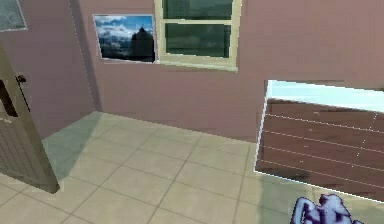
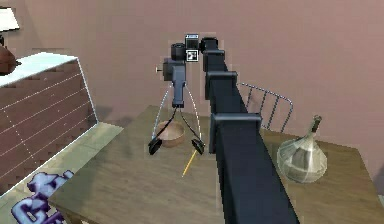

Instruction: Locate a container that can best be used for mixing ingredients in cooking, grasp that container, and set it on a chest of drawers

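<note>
The dark two-fingered pincer (image 2: pixel 176 147) hangs fingers-down from the dark square-sectioned arm (image 2: pixel 235 140). Its grip state cannot be told. A small brownish rounded bowl (image 2: pixel 175 132) shows right between the fingers, with the brown wooden tabletop (image 2: pixel 120 170) behind it, so I cannot tell whether it is held or resting there. The brown chest of drawers with a white top (image 2: pixel 40 110) lies at nine o'clock, well apart. The carry likely runs that way.
</note>
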Robot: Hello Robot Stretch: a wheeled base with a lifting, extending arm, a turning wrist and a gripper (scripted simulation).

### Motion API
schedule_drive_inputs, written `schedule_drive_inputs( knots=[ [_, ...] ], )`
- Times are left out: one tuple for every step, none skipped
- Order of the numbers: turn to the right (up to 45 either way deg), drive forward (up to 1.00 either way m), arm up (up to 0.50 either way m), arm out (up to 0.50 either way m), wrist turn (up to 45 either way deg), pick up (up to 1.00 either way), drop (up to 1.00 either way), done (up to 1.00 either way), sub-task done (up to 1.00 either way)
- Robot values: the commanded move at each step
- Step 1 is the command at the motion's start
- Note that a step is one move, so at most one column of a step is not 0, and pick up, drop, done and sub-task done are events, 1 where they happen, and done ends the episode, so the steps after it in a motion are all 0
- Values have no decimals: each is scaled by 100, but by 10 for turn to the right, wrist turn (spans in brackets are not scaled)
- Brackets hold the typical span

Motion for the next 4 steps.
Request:
schedule_drive_inputs(
  knots=[
    [0, 0, 0, 0, 450, 0, 0, 0, 0],
    [0, 0, 0, 0, 450, 0, 0, 0, 0],
    [0, 0, 0, 0, 450, 0, 0, 0, 0],
    [0, 0, 0, 0, 210, 0, 0, 0, 0]
  ],
)
